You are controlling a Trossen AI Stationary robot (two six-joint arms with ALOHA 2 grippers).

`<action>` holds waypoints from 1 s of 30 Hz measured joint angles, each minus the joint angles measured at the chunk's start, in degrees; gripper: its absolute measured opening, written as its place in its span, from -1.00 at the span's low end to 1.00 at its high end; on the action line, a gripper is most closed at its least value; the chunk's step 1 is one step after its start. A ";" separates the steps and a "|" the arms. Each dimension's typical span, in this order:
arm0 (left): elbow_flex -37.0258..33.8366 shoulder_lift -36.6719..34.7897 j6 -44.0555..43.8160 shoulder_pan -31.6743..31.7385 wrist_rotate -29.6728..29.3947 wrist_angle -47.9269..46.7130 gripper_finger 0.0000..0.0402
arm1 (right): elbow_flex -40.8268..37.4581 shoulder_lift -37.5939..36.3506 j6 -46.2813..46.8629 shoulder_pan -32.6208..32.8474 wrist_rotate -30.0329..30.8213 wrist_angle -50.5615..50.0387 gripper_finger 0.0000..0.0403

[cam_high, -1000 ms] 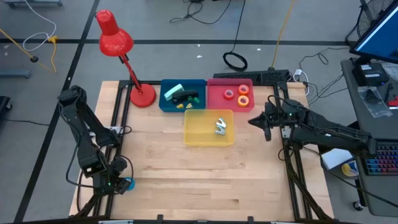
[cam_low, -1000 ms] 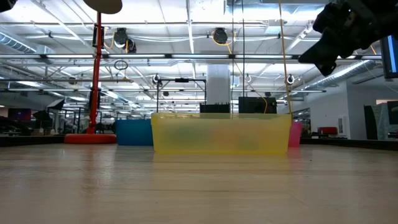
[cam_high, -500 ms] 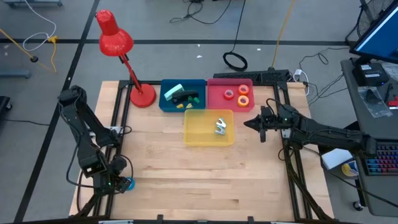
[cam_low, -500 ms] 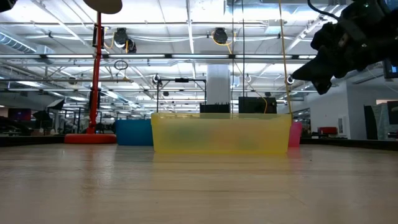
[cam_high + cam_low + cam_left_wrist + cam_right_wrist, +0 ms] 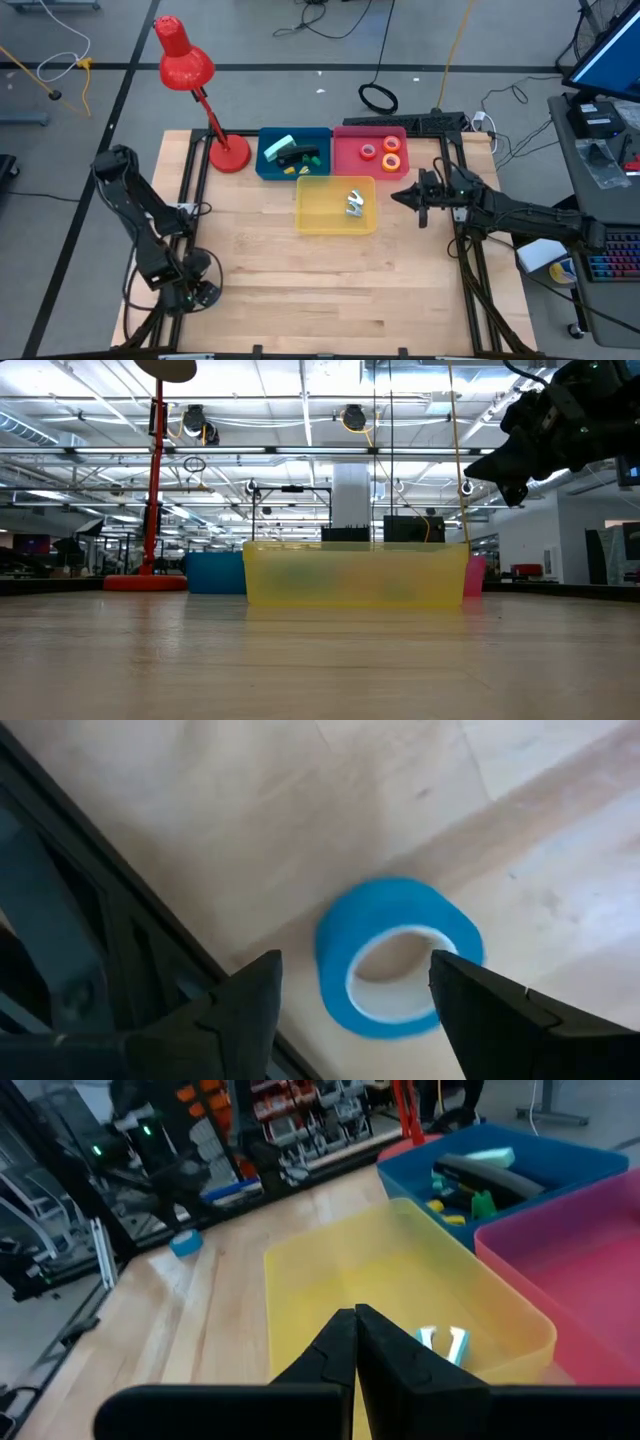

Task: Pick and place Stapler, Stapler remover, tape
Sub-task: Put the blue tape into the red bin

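The blue tape roll (image 5: 395,970) lies flat on the wood near the table's near-left corner and also shows in the right wrist view (image 5: 185,1243). My left gripper (image 5: 198,292) (image 5: 355,960) hangs over it, open, one finger on either side. Whether they touch it, I cannot tell. Red (image 5: 369,151) and orange (image 5: 392,145) tape rolls lie in the pink bin (image 5: 352,160). The dark stapler (image 5: 300,155) lies in the blue bin (image 5: 264,165). The silver staple remover (image 5: 355,203) (image 5: 445,1345) lies in the yellow bin (image 5: 320,215). My right gripper (image 5: 398,197) (image 5: 355,1330) is shut, in the air just right of the yellow bin.
A red desk lamp (image 5: 185,55) stands with its base (image 5: 228,155) at the far-left corner beside the blue bin. The three bins cluster at the table's far middle. Bare wood (image 5: 330,280) spreads across the near half. Black frame rails run along both side edges.
My left gripper has come down a little and now covers the blue tape roll in the high view, where the roll showed beside it before. My right gripper has come down slightly and shifted a little toward the yellow bin, then stayed still.
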 joint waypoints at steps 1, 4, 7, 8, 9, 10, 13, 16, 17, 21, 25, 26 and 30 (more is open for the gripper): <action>-0.47 0.05 0.72 0.21 0.31 0.02 0.27 | 0.00 0.00 0.17 0.00 0.00 0.35 -0.99; -1.97 0.03 2.45 0.95 0.97 0.06 0.27 | 0.00 0.01 0.20 0.00 0.00 0.55 -1.00; -3.40 -0.12 4.46 1.62 2.01 1.04 0.27 | 0.00 0.01 1.24 0.00 -0.02 0.58 -0.99; -3.87 -0.12 5.17 1.87 2.36 1.60 0.27 | 0.00 0.02 1.51 0.00 -0.02 0.55 -0.99; -4.42 -0.13 5.96 2.12 2.72 2.24 0.26 | 0.00 0.01 1.70 0.00 -0.03 0.55 -1.00; -4.86 -0.22 6.80 2.30 3.00 3.05 0.25 | 0.00 0.01 1.90 0.00 -0.14 0.58 -1.00; -6.02 0.01 8.84 2.43 3.36 5.54 0.17 | 0.00 0.02 2.13 0.00 -0.17 0.54 -0.99; -6.65 -0.06 9.34 2.37 3.52 6.11 0.04 | 0.00 0.01 2.13 0.00 -0.17 0.55 -0.99; -6.91 -0.06 9.37 2.37 3.69 6.30 -0.01 | 0.00 0.03 2.13 0.00 -0.17 0.58 -1.00; -7.91 -0.09 9.27 2.80 4.22 7.17 -0.25 | -0.01 0.03 2.13 0.00 -0.10 0.55 -0.99; -8.00 -0.06 9.10 3.96 3.79 7.58 -0.57 | -0.02 0.03 2.13 0.00 -0.07 0.58 -1.00; -8.03 -0.06 9.55 4.20 3.38 7.75 -0.66 | -0.02 0.03 2.17 0.00 -0.04 0.58 -1.00; -7.98 -0.06 11.00 5.43 2.05 9.26 -0.81 | -0.02 0.03 2.59 0.00 -0.04 0.58 -0.99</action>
